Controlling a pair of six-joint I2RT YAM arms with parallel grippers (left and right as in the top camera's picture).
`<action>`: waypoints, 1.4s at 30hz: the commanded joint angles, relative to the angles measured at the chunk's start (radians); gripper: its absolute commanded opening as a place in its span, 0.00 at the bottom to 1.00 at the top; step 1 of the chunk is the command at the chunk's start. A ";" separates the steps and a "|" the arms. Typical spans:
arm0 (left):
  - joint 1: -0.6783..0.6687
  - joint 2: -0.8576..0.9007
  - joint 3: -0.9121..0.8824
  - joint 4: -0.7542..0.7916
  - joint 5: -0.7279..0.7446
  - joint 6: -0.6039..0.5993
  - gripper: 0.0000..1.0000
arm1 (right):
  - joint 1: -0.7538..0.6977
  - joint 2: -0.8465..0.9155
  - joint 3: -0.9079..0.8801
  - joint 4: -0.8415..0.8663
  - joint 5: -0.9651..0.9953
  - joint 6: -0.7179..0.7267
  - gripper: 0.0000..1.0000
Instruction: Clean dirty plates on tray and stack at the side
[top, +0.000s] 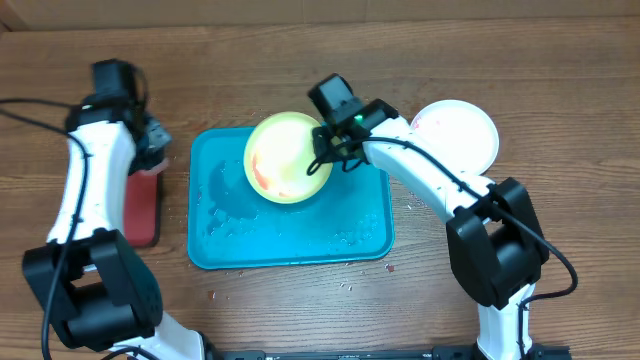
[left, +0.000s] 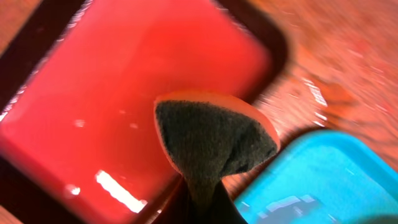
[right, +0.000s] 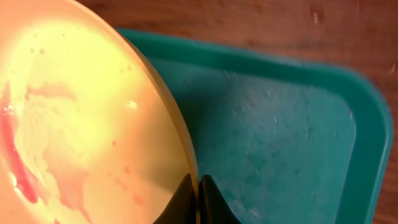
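Note:
The yellow-green plate (top: 286, 156) with red-orange smears is held tilted above the teal tray (top: 290, 245). My right gripper (top: 325, 150) is shut on its right rim; the wrist view shows the fingers (right: 198, 190) pinching the plate's edge (right: 93, 124) over the tray (right: 280, 143). My left gripper (top: 150, 140) is shut on a sponge (left: 211, 134) with a dark scouring face, held over the red tray (left: 124, 93). A white plate (top: 456, 133) lies on the table at the right.
The small black-rimmed red tray (top: 140, 205) lies left of the teal tray. Water drops and crumbs lie on the teal tray's floor and on the table in front of it. A corner of the teal tray (left: 329, 180) shows in the left wrist view.

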 joint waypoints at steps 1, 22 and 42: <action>0.079 0.068 -0.009 -0.001 0.036 0.021 0.04 | 0.084 -0.049 0.068 -0.028 0.174 -0.079 0.04; 0.288 0.195 -0.009 0.050 0.186 0.021 0.95 | 0.359 -0.049 0.127 -0.114 0.939 -0.233 0.04; 0.287 0.195 -0.009 0.082 0.308 0.017 1.00 | 0.412 -0.049 0.127 -0.230 1.232 -0.447 0.04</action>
